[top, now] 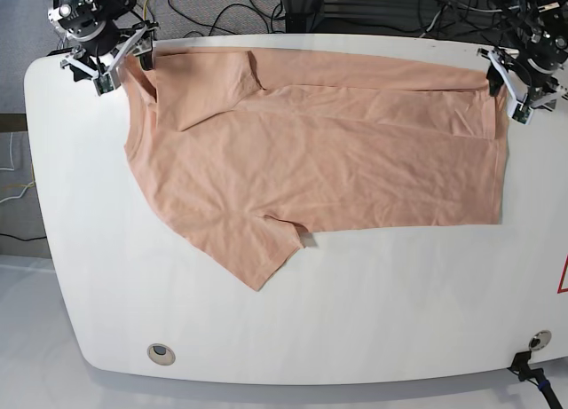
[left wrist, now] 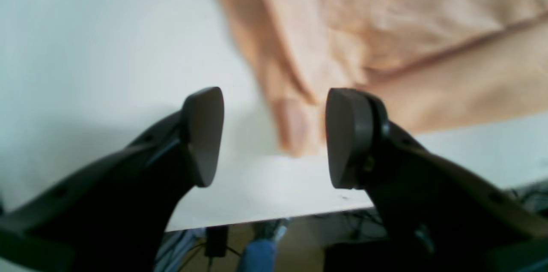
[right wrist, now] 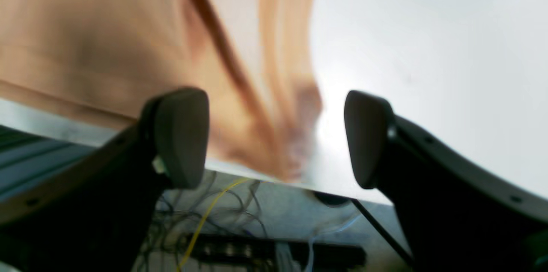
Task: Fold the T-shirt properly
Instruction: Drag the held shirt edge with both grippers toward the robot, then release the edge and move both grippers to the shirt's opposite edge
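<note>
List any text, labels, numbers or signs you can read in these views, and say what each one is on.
No readable text in any view.
T-shirt: plain peach cloth, no print or label showing.
Table: a red line mark at the base view's right edge, cut off by the frame; no characters visible.
Both wrist views: blurred, no lettering on the end effector pads.
</note>
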Robot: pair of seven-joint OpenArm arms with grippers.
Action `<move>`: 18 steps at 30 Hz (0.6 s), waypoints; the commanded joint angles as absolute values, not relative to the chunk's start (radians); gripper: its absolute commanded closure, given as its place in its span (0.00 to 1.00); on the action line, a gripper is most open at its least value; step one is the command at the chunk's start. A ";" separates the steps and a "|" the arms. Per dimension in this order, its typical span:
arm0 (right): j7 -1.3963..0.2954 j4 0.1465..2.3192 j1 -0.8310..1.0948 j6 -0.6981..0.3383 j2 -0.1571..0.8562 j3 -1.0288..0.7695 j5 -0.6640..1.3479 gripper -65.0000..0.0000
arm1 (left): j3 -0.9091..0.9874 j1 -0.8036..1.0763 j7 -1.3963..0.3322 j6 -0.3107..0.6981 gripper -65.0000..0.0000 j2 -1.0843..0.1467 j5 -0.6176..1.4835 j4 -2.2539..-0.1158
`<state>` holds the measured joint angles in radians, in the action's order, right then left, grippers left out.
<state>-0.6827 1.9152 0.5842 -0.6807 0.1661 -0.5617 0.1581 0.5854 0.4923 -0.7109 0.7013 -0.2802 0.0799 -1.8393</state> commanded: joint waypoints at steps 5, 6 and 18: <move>-0.734 1.954 0.516 -0.698 0.193 -0.587 0.163 0.27 | 0.625 0.409 -0.696 0.698 0.44 -0.305 0.087 -1.899; -0.734 1.954 0.506 -0.698 0.193 -0.596 0.160 0.27 | 0.625 0.392 -0.696 0.698 0.44 -0.305 0.087 -1.899; -0.736 1.903 0.255 -0.698 0.220 -0.576 0.159 0.27 | 0.615 0.237 -0.696 0.698 0.44 -0.297 0.082 -1.893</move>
<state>-0.7528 1.9121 0.2939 -0.6975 0.2062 -0.5896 0.1547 0.6128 0.2657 -0.7143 0.7052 -0.2836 0.0753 -1.8763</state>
